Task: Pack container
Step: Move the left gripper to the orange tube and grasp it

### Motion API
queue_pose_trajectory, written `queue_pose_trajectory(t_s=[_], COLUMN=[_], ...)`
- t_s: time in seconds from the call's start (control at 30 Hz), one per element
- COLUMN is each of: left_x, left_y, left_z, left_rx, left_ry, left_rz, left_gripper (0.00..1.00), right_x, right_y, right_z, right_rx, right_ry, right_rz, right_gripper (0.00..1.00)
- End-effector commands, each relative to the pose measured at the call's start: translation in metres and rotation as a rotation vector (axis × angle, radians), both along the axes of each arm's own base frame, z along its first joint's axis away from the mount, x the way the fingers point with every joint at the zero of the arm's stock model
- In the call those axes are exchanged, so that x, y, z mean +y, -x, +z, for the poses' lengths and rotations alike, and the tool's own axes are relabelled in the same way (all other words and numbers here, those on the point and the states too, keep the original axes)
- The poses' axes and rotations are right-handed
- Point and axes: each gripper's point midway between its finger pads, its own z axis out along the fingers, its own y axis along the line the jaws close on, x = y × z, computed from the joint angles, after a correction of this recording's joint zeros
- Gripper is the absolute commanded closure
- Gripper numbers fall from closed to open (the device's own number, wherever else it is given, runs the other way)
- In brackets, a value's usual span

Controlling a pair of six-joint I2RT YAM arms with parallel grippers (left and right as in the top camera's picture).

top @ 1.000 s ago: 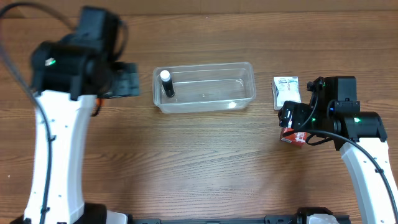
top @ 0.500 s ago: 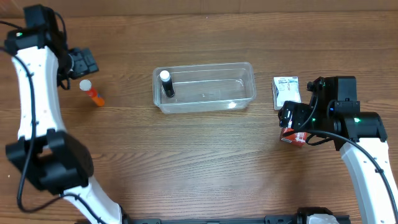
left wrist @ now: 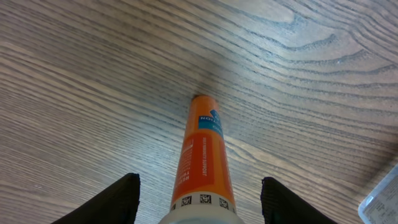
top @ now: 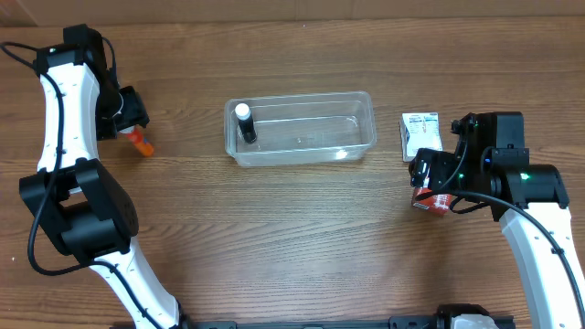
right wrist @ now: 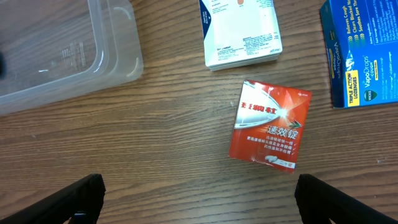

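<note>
The clear container (top: 302, 128) stands at the table's middle back; a black tube with a white cap (top: 245, 122) stands in its left end. An orange tube (top: 142, 143) stands on the table at the far left. My left gripper (top: 128, 111) is low over its capped end. In the left wrist view the orange tube (left wrist: 202, 155) stands between the open fingers (left wrist: 198, 190), with gaps on both sides. My right gripper (top: 428, 172) is open and empty (right wrist: 208, 190), hovering just short of a red box (right wrist: 270, 127).
A white box (right wrist: 239, 28) and a blue box (right wrist: 360, 53) lie beyond the red box (top: 431, 203). The white box (top: 420, 132) is right of the container, whose corner (right wrist: 62, 50) shows in the right wrist view and at the left wrist view's lower right edge (left wrist: 382, 199).
My left arm has swung out to the far left and come down over the orange tube, now covering its white cap. The right arm has not moved.
</note>
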Motion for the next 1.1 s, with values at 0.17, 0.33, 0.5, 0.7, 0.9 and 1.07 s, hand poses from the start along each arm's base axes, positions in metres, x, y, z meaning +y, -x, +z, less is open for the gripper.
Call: queue_pose_trajectory(t_s=[0.17, 0.33, 0.5, 0.7, 0.9, 1.07], left_x=[-0.01, -0.006, -0.003, -0.002, -0.003, -0.004], left_y=[0.012, 0.01, 0.008, 0.003, 0.001, 0.003], left_z=[-0.017, -0.017, -0.016, -0.014, -0.011, -0.01], left_rx=[0.057, 0.052, 0.044, 0.025, 0.016, 0.02], left_ry=[0.022, -0.003, -0.019, -0.021, -0.016, -0.014], left_rz=[-0.025, -0.025, -0.024, -0.024, -0.024, -0.025], left_gripper=[0.51, 0.6, 0.58, 0.57, 0.67, 0.76], right_x=[-0.001, -0.001, -0.001, -0.001, -0.001, -0.001], right_y=[-0.006, -0.006, -0.006, -0.006, -0.006, -0.006], right_z=[0.012, 0.012, 0.012, 0.012, 0.012, 0.012], right_rx=[-0.038, -0.037, -0.037, -0.038, -0.038, -0.038], right_ry=[-0.001, -0.001, -0.001, -0.001, -0.001, -0.001], right_rz=[0.0, 0.0, 0.0, 0.0, 0.0, 0.0], right_gripper=[0.0, 0.0, 0.0, 0.0, 0.0, 0.0])
